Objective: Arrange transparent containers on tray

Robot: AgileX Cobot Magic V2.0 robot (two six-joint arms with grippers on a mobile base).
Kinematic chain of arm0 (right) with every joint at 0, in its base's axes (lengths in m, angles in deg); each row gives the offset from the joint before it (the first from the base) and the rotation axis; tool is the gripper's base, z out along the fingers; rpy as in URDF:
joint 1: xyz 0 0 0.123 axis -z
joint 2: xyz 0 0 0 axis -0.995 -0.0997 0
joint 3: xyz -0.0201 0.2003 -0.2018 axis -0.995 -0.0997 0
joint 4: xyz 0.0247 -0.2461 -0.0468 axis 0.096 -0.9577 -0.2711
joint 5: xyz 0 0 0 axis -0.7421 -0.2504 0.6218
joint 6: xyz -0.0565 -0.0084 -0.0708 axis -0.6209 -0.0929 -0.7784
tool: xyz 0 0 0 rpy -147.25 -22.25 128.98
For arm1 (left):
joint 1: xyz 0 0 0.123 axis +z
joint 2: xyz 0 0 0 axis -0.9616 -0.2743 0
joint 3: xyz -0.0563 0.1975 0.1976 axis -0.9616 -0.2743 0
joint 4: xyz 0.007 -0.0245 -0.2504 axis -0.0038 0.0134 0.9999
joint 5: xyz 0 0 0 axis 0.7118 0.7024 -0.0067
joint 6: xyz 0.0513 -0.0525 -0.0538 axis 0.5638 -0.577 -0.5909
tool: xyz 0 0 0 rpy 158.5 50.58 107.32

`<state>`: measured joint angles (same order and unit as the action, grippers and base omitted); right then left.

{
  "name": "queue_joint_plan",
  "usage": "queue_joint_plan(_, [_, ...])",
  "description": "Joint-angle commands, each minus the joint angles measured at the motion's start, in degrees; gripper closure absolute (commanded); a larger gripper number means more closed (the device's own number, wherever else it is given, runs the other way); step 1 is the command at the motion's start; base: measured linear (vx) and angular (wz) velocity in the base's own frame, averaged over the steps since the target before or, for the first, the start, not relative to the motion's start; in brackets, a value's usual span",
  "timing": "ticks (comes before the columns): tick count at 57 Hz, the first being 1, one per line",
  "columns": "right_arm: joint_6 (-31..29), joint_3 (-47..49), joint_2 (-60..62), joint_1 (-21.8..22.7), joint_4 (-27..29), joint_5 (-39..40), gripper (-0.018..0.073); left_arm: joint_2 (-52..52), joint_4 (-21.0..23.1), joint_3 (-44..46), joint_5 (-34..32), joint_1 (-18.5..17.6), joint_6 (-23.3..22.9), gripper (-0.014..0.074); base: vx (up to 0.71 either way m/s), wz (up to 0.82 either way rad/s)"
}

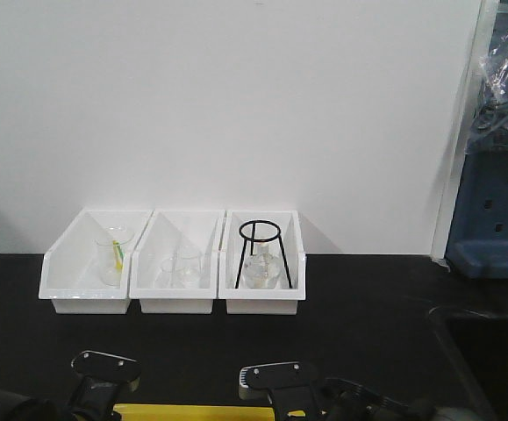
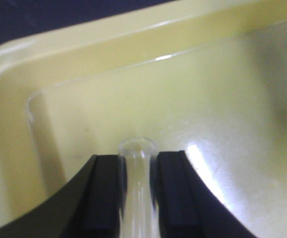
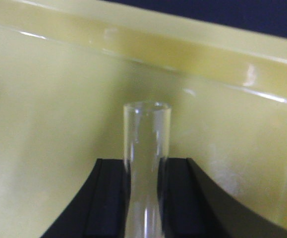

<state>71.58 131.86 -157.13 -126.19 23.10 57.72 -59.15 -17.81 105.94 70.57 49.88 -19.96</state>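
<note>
Left gripper (image 2: 137, 198) was closed on a clear test tube (image 2: 137, 163), black pads (image 2: 103, 193) pressed against either side of the glass. Tube's open rim pointed forward over the floor of the yellow tray (image 2: 74, 54), near one rounded inside corner. Whether the glass touched the tray floor could not be told from the wrist view.

Right gripper (image 3: 144, 198) likewise clamped a second test tube (image 3: 146, 144), its slightly flared open rim pointing forward. It too hung over the tray (image 3: 183, 54) floor, close to the raised rim and another rounded corner. Contact with the floor again could not be told.

From the front view only the tops of both arms showed at the bottom edge, left (image 1: 104, 373) and right (image 1: 275, 381), with a strip of yellow tray (image 1: 175, 410) between them on the black table (image 1: 359, 298).

Farther back, three white bins stood side by side, touching, against the white wall. Left bin (image 1: 65, 272) held a clear beaker with something yellow-green inside. Middle bin (image 1: 153, 263) held another small clear glass vessel. Right bin (image 1: 296, 263) held a black wire tripod stand (image 1: 259, 237) over a clear flask. Well off to the right stood blue equipment (image 1: 490, 219).
</note>
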Motion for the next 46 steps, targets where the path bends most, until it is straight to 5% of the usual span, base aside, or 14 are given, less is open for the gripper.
queue_joint_plan(1, [1.1,1.7,1.5,0.2,-1.0,2.8,0.0443,1.4,0.6,1.8,-3.7,-0.3,-0.1,0.0180,0.00,0.00])
queue_joint_plan(11, [2.0,1.7,0.7,0.2,-1.0,3.1,0.0309,1.3,0.6,1.8,-3.8,-0.3,-0.1,0.0104,0.00,0.00])
queue_joint_plan(25, [2.2,1.7,0.6,0.2,-1.0,3.0,0.0091,3.8,0.5,1.8,-2.2,-0.3,-0.1,0.0106,0.00,0.00])
queue_joint_plan(36, [1.1,1.7,5.4,0.2,-2.0,2.5,0.0080,10.5,-2.5,1.8,-2.5,-0.3,0.0,0.0106,0.00,0.00])
queue_joint_plan(46, [0.2,1.6,18.0,0.2,-8.3,2.2,0.0150,21.0,-6.7,1.8,-2.4,-0.3,0.0,0.0106,0.00,0.00])
